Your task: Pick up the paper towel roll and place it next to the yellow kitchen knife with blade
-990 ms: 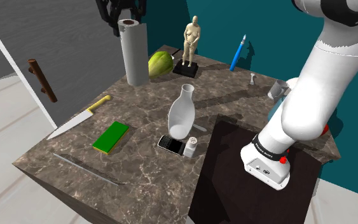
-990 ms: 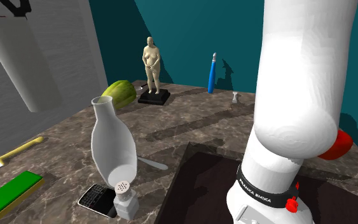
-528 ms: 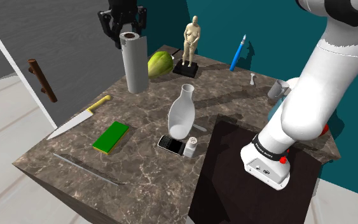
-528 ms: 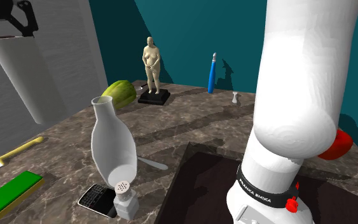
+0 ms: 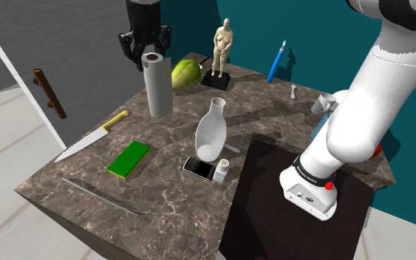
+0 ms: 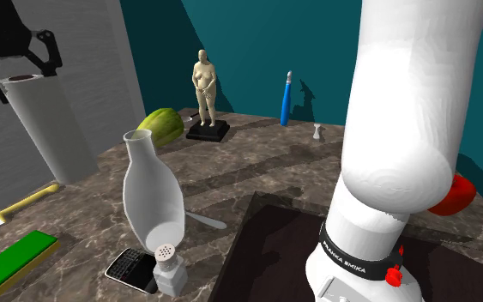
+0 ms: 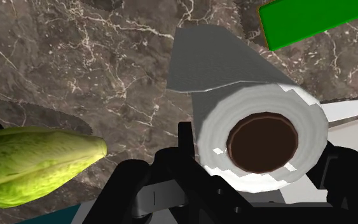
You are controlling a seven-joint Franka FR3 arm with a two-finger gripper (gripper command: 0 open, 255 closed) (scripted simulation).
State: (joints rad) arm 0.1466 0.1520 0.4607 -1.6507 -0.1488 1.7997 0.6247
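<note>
A white paper towel roll [image 5: 157, 87] with a brown core stands upright at the far left part of the marble table [image 5: 169, 199]. Its lower end is at or just above the tabletop. My gripper [image 5: 146, 50] is shut on the roll's top, one finger on each side. The wrist view looks straight down on the roll [image 7: 263, 137], which is clasped between the fingers [image 7: 187, 149]. In the second exterior view the roll [image 6: 49, 129] hangs under the gripper [image 6: 18, 64]. The knife, with a yellow handle [image 5: 115, 120] and a white blade [image 5: 79, 148], lies near the table's left edge, a short way in front of the roll.
A green fruit [image 5: 185, 74] lies right behind the roll, beside a tan figurine [image 5: 222, 46]. A white vase [image 5: 212, 133], a phone [image 5: 199, 167] and a shaker [image 5: 222, 170] stand mid-table. A green block [image 5: 129, 159] lies near the knife. A blue pen [image 5: 276, 61] stands at the back.
The gripper has come down with the roll and shifted a little toward the shoulder view's right. The roll's lower end has sunk to the tabletop's level.
</note>
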